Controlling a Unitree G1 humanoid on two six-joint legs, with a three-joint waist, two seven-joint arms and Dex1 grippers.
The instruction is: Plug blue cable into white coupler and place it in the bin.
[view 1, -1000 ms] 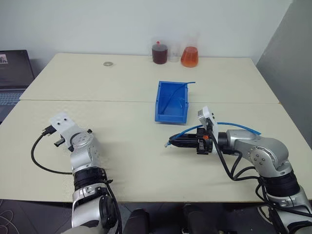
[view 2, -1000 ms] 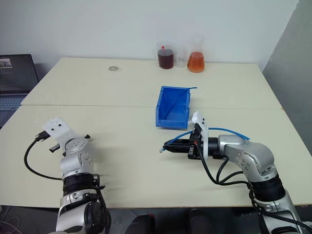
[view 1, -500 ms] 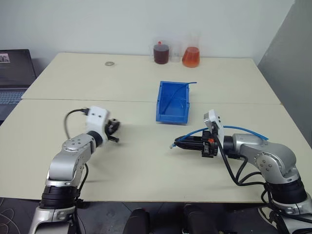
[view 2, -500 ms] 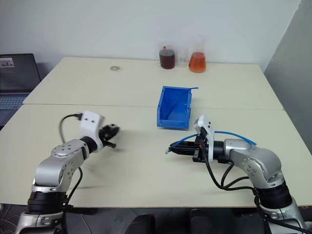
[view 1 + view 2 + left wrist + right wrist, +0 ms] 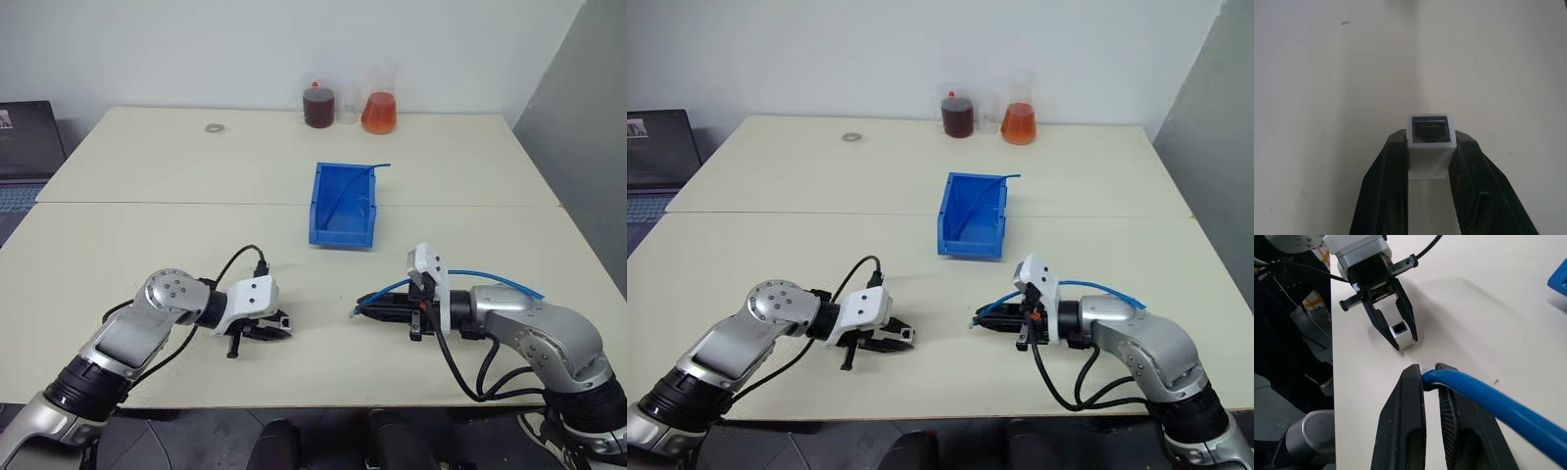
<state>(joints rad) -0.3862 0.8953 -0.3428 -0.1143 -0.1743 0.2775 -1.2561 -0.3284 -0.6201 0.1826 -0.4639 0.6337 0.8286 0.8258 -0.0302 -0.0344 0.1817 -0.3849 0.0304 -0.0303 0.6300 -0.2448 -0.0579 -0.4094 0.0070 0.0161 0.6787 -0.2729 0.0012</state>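
Low over the surface (image 5: 147, 225), the white coupler (image 5: 1430, 134) sits clamped in the left pincer (image 5: 899, 336), which has swung in to face the right pincer (image 5: 364, 310), pinched on the blue cable (image 5: 1479, 394). Mating looks imminent; the bin (image 5: 328, 233) waits beyond.

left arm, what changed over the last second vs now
The left gripper swung from the table's left edge in toward the middle and turned to face the right gripper, the white coupler clamped in its jaws. The right gripper drifted only slightly, jaws shut on the blue cable. The bin stayed put.
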